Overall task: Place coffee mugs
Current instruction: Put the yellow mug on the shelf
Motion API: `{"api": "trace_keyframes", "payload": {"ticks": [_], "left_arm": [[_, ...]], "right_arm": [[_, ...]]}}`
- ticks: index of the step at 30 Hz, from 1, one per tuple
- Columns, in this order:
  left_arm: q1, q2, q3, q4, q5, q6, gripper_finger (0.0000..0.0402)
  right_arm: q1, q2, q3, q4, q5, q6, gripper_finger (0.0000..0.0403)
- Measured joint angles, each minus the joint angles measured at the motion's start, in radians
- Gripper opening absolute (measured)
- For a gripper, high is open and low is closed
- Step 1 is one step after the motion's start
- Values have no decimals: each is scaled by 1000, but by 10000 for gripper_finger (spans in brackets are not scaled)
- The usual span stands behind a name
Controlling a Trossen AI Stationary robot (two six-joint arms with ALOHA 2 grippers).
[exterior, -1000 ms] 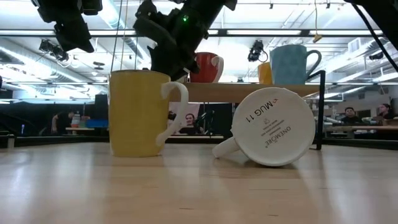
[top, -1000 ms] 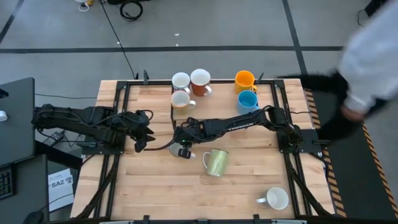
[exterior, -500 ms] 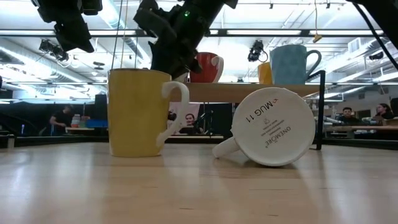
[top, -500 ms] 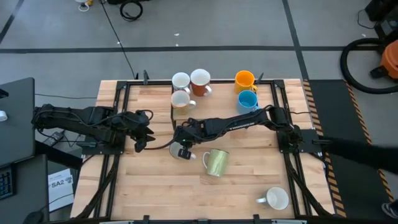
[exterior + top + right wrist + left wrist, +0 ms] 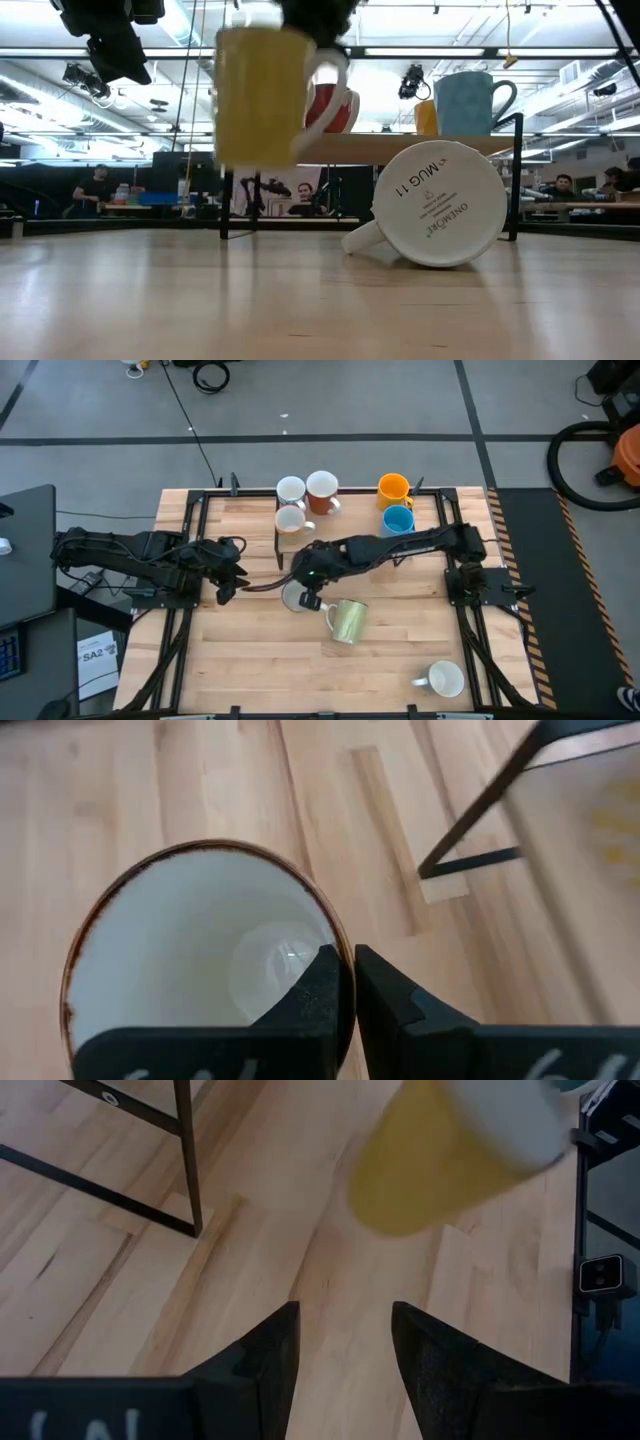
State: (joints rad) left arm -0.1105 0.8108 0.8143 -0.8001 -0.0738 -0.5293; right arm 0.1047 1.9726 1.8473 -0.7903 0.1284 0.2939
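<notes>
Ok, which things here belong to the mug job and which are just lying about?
Job: yellow mug lifted in right gripper; five shelved mugs; tipped pale mug; white mug; left gripper, waiting at table's left.
Lying about: floor cable; vacuum; paper sheet.

Eight coffee mugs [image 5: 291,490] in the overhead view — five by the rack [image 5: 278,530], three apart — two arms [image 5: 130,555].

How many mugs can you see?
8: two white, one brown-lined, one orange, one blue on the rear shelf; a held mug in the right gripper; yellow-green mug beside it; white mug near front.
</notes>
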Motion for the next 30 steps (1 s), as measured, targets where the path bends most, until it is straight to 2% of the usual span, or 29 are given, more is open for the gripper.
{"api": "trace_keyframes", "payload": {"ticks": [15,21,30], "left_arm": [[0,0,0,3,0,0,167],[0,0,0,3,0,0,167],[0,0,0,4,0,-1,167]], "right_arm": [[-59,-301,2,-191,0,0,25],[-119,-399,2,-253,0,-8,25],[-243,-480,2,-333,0,-35,26]]}}
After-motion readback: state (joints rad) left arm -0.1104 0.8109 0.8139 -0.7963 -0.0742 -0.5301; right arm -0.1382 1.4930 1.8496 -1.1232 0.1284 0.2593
